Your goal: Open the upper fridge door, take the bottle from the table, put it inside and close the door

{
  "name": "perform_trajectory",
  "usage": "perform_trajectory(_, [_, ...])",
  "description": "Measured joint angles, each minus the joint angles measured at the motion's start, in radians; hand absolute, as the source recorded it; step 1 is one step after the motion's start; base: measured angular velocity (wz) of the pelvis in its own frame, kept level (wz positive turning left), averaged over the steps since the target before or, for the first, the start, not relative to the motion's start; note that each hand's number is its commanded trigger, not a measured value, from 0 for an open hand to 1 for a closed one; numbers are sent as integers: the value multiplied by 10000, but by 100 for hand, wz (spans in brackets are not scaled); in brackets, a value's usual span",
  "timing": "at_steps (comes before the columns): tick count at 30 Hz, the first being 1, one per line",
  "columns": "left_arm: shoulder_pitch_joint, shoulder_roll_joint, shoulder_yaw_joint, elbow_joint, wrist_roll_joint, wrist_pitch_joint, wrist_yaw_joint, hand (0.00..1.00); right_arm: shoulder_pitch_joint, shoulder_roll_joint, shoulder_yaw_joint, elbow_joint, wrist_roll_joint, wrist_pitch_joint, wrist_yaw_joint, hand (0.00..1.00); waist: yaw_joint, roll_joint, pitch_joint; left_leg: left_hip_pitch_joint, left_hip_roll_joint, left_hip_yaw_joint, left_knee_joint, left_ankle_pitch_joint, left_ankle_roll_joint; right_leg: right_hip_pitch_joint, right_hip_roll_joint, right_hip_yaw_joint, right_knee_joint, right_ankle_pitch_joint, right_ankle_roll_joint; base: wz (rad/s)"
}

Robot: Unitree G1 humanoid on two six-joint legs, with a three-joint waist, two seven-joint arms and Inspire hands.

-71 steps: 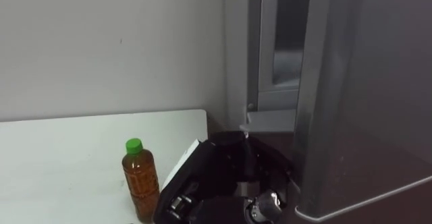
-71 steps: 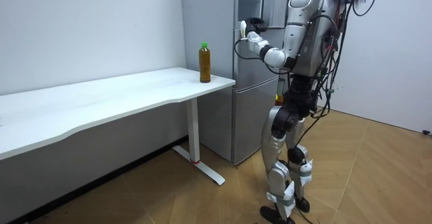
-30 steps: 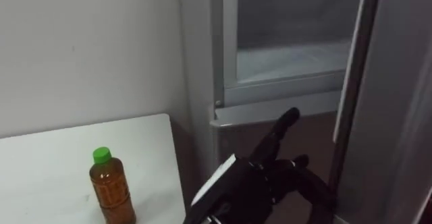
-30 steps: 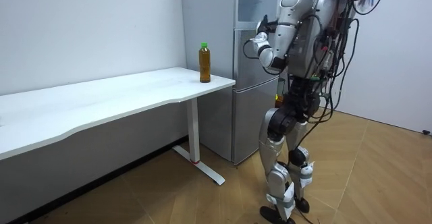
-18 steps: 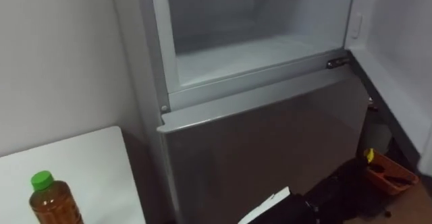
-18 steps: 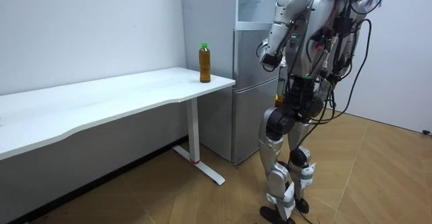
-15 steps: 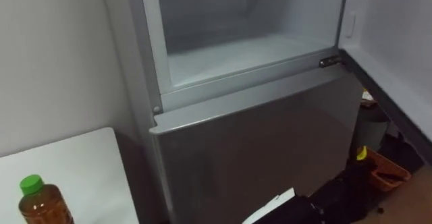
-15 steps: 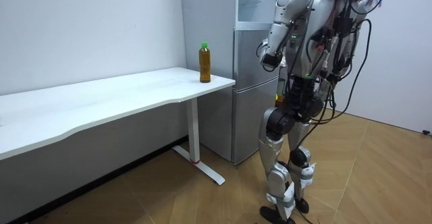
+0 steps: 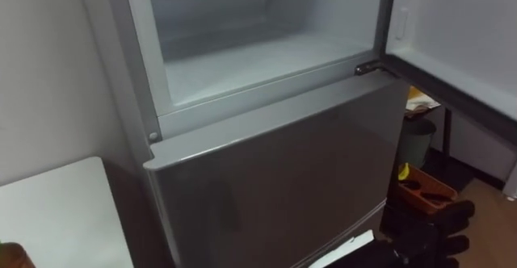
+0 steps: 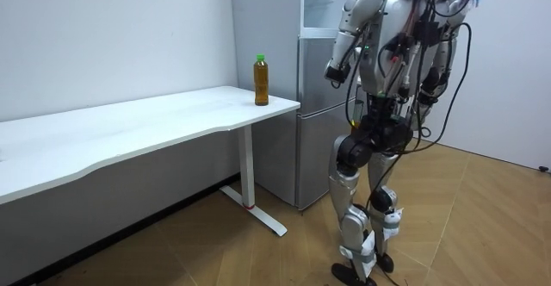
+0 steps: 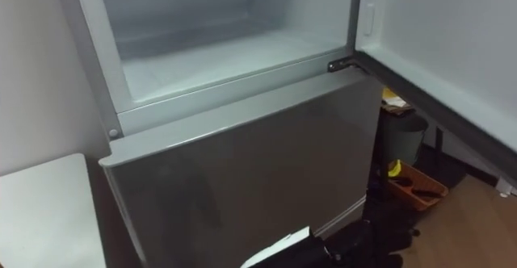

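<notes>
One left hand (image 10: 332,69) before open upper fridge (image 9: 242,58), its state cannot be told, bottle (image 10: 261,81) upright on table (image 10: 129,127)

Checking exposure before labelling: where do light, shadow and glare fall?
Left eye view: the open fridge compartment is evenly lit, the lower door carries a soft sheen, the floor beside it lies in shadow. Room view: even light on bottle and table.

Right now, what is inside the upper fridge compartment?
The upper compartment has its door open: its pale floor and back wall show, nothing standing there. Its top part is cut off. The bottle stands on the table.
</notes>
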Motion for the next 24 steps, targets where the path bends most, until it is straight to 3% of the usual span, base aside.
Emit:
perform_trajectory(12, [-353, -5, 14, 1, 5, 0, 10, 0, -15, -114, 54, -7, -19, -2, -5, 0, -5, 140, 29, -287, -1, -344, 131, -14, -24, 19, -25, -270, -19, -40, -38, 7])
perform_trajectory(17, [-351, -3, 40, 1, 370, 2, 33, 0, -19, -104, 69, 73, -101, 1, -4, 0, 122, 130, 37, -305, -28, -598, 134, -13, -26, 126, -62, -566, -21, -117, -60, 15])
perform_trajectory(24, [-338, 87, 254, 8, 440, 1, 70, 0, -64, -96, 127, 111, -448, 99, 12, 0, 590, 19, 65, -386, -88, -1056, 334, 28, -74, 163, -181, -1126, -9, -253, -90, 20])
